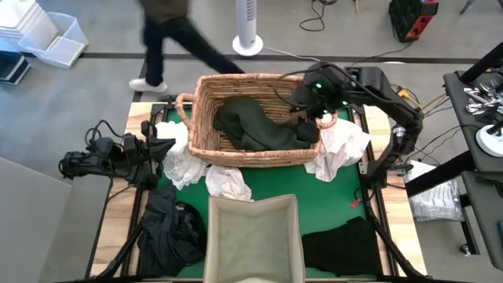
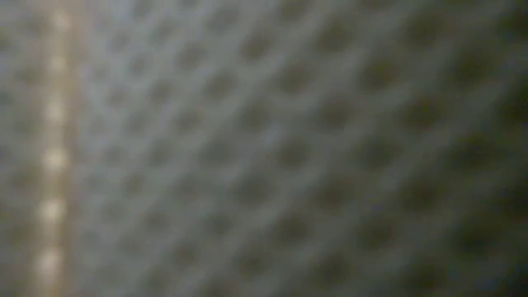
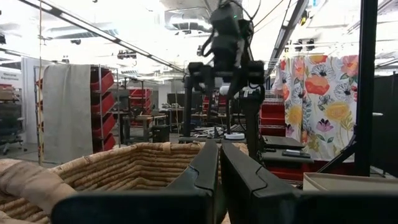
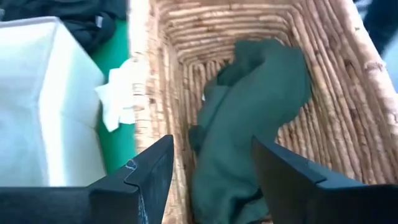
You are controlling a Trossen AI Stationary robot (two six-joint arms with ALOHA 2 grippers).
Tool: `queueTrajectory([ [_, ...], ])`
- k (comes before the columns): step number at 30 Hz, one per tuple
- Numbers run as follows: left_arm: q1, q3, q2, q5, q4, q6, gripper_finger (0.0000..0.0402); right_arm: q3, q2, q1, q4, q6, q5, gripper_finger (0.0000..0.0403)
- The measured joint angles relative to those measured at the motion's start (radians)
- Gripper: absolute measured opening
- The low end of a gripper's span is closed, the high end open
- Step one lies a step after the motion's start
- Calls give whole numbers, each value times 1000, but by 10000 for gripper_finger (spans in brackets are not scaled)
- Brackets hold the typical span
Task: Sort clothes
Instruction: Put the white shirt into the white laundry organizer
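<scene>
- Right gripper (image 4: 211,171): fingers parted, empty, above the dark green garment (image 1: 255,126) inside the wicker basket (image 1: 206,141).
- Left gripper (image 3: 219,180): fingers closed together, empty, beside the basket.

- High view: cam above, looks straight down on whole table, basket (image 1: 255,118) in the middle.
- Low view: cam pressed v. close to a mesh-like fabric, only blur.
- Left wrist view: looks level over basket (image 3: 124,165) rim twd right arm (image 3: 227,56) and room.
- Right wrist view: looks down, close, into same basket (image 4: 249,81); box (image 4: 43,106) beside, shared w/ high view.
</scene>
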Motion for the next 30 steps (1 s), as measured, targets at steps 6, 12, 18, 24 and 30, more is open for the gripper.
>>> queueTrajectory([
  [6, 0, 0, 0, 37, -50, -57, 0, -18, -49, 96, 0, 5, 38, 191],
  [12, -1, 0, 1, 227, -85, -163, 0, -57, -86, 162, -1, 17, 42, 183],
  [18, -1, 0, 72, 297, -103, -292, 0, -119, -120, 178, 2, 3, 70, 178],
  [24, -7, 52, 200, 311, -160, -354, 0, -178, -150, 178, 5, 5, 69, 178],
  [30, -22, 198, 340, 235, -354, -361, 0, -239, -176, 178, 9, 23, 69, 178],
])
